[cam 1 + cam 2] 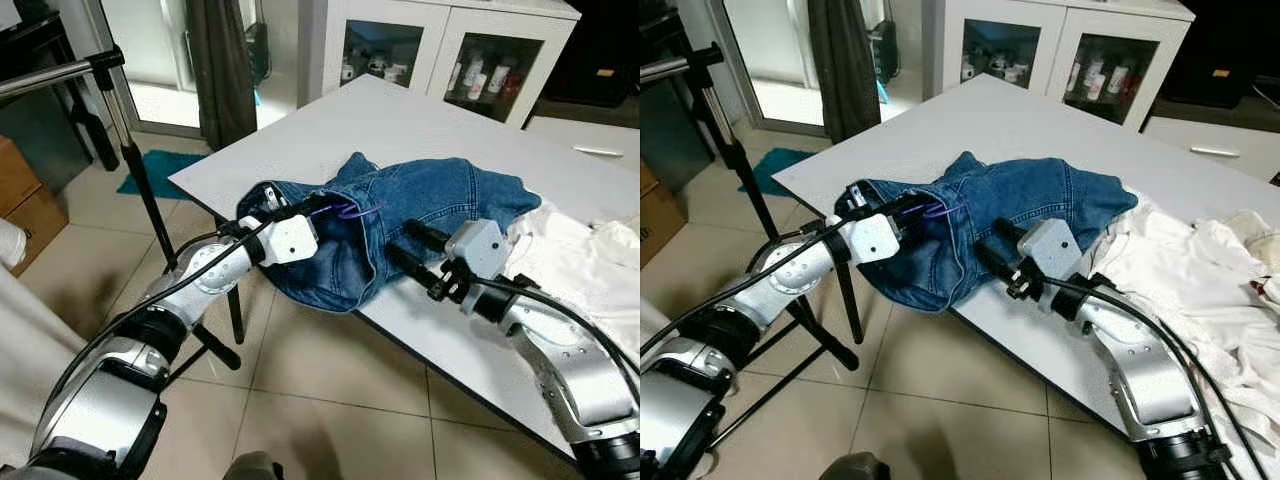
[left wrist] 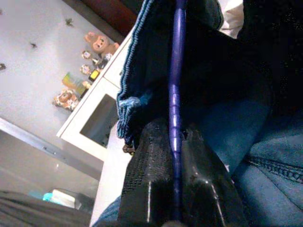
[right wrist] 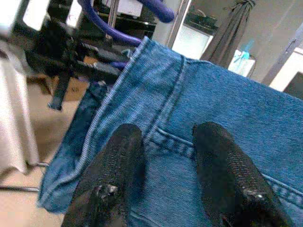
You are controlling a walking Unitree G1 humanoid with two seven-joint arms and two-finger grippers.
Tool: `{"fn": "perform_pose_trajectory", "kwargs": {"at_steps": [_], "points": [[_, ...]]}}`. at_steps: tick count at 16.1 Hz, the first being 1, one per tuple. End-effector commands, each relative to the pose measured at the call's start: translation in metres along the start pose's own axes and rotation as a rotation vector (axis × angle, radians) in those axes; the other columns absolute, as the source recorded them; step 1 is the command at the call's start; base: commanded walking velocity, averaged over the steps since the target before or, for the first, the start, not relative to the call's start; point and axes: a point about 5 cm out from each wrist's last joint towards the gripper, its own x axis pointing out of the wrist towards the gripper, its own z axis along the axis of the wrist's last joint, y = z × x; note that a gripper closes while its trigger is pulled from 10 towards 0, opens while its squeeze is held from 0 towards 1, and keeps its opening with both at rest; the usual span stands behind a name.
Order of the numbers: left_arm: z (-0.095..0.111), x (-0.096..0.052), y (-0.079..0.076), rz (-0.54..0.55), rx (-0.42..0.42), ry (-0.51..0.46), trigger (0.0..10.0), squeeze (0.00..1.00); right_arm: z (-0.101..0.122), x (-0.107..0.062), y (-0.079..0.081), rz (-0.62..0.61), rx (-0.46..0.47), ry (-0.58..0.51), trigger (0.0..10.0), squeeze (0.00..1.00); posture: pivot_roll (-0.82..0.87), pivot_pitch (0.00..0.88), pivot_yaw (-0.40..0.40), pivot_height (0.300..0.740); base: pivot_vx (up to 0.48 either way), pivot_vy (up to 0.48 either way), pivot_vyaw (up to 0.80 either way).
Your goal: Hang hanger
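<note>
Blue jeans (image 1: 430, 210) lie on the white table (image 1: 400, 120), the waistband end drooping over the near corner. My left gripper (image 1: 322, 211) is shut on a thin purple hanger (image 2: 176, 85). The hanger (image 1: 347, 210) reaches into the waistband opening, and most of it is hidden by denim. Just right of it, my right gripper (image 1: 400, 240) is open. Its fingers (image 3: 118, 156) are spread over the denim near a seam, with nothing between them. A metal clothes rack (image 1: 60, 72) stands on the floor at the left.
White garments (image 1: 590, 260) are piled on the table's right side. A glass-front cabinet (image 1: 440, 40) stands behind the table. The rack's black legs (image 1: 215, 345) run under the table corner. A cardboard box (image 1: 25, 195) sits far left, and tiled floor lies below.
</note>
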Motion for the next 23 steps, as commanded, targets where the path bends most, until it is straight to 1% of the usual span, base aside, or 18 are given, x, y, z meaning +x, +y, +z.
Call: {"fn": "perform_pose_trajectory", "kwargs": {"at_steps": [1, 2, 3, 5, 7, 9, 11, 13, 15, 17, 18, 19, 20, 21, 22, 23], "points": [[-0.001, 0.003, 0.006, 0.047, -0.048, 0.017, 10.0, 0.0, 0.007, -0.003, -0.004, -0.026, 0.022, -0.021, 10.0, 0.34, 0.19, 0.0, 0.0, 0.74, 0.0, 0.0, 0.0], [-0.004, 0.003, 0.001, 0.094, -0.157, 0.037, 10.0, 0.0, 0.018, -0.001, -0.001, -0.048, 0.124, -0.071, 10.0, 0.0, 0.18, 0.0, 0.003, 0.74, 0.0, 0.0, 0.0], [-0.005, 0.003, 0.0, 0.1, -0.174, 0.04, 10.0, 0.0, 0.02, -0.001, 0.0, -0.047, 0.142, -0.08, 10.0, 0.0, 0.18, 0.0, 0.003, 0.74, 0.0, 0.0, 0.0], [-0.004, 0.005, -0.007, 0.13, -0.267, 0.037, 10.0, 0.0, 0.023, 0.005, 0.01, -0.03, 0.188, -0.101, 10.0, 0.0, 0.18, 0.0, 0.003, 0.74, 0.0, 0.0, 0.0], [-0.001, 0.006, -0.009, 0.162, -0.327, 0.023, 10.0, 0.0, 0.023, 0.01, 0.015, -0.021, 0.211, -0.101, 10.0, 0.0, 0.18, 0.0, 0.003, 0.74, 0.0, 0.0, 0.0], [0.0, 0.005, -0.011, 0.171, -0.347, 0.018, 10.0, 0.0, 0.022, 0.012, 0.018, -0.014, 0.224, -0.085, 10.0, 0.0, 0.18, 0.0, 0.003, 0.74, 0.0, 0.0, 0.0], [0.0, 0.005, -0.016, 0.173, -0.39, 0.024, 10.0, 0.0, 0.017, 0.013, 0.023, 0.014, 0.202, -0.051, 10.0, 0.0, 0.18, 0.0, 0.003, 0.74, 0.0, 0.0, 0.0], [0.0, 0.004, -0.017, 0.177, -0.395, 0.027, 10.0, 0.0, 0.014, 0.015, 0.029, 0.037, 0.175, -0.025, 10.0, 0.0, 0.2, 0.0, 0.001, 0.74, 0.0, 0.0, 0.0], [0.001, 0.006, -0.017, 0.176, -0.38, 0.032, 10.0, 0.0, 0.021, 0.021, 0.03, 0.054, 0.189, -0.052, 10.0, 0.0, 0.2, 0.0, 0.002, 0.74, 0.0, 0.0, 0.0], [0.005, 0.009, -0.017, 0.173, -0.362, 0.028, 10.0, 0.0, 0.022, 0.028, 0.033, 0.067, 0.159, -0.042, 10.0, 0.0, 0.19, 0.0, 0.0, 0.74, 0.0, 0.0, 0.0], [0.007, 0.01, -0.018, 0.173, -0.357, 0.023, 10.0, 0.0, 0.02, 0.032, 0.034, 0.069, 0.129, -0.028, 10.0, 0.0, 0.19, 0.0, 0.0, 0.74, 0.0, 0.0, 0.0], [0.011, 0.012, -0.019, 0.204, -0.395, 0.008, 10.0, 0.0, 0.012, 0.04, 0.032, 0.008, 0.058, 0.005, 10.0, 0.0, 0.19, 0.0, 0.0, 0.74, 0.0, 0.0, 0.0], [0.012, 0.012, -0.02, 0.224, -0.428, 0.005, 10.0, 0.0, 0.011, 0.042, 0.028, -0.048, 0.063, -0.002, 10.0, 0.0, 0.19, 0.0, 0.0, 0.74, 0.0, 0.0, 0.0], [0.013, 0.012, -0.022, 0.257, -0.48, -0.001, 10.0, 0.0, 0.01, 0.044, 0.019, -0.145, 0.086, -0.022, 10.0, 0.0, 0.19, 0.0, 0.0, 0.74, 0.0, 0.0, 0.0], [0.015, 0.011, -0.024, 0.279, -0.521, -0.006, 10.0, 0.0, 0.008, 0.042, 0.011, -0.222, 0.085, -0.031, 10.0, 0.0, 0.19, 0.0, 0.0, 0.74, 0.0, 0.0, 0.0], [0.016, 0.01, -0.026, 0.286, -0.547, -0.009, 10.0, 0.0, 0.006, 0.04, 0.005, -0.27, 0.066, -0.034, 10.0, 0.0, 0.19, 0.0, 0.0, 0.74, 0.0, 0.0, 0.0]]}}
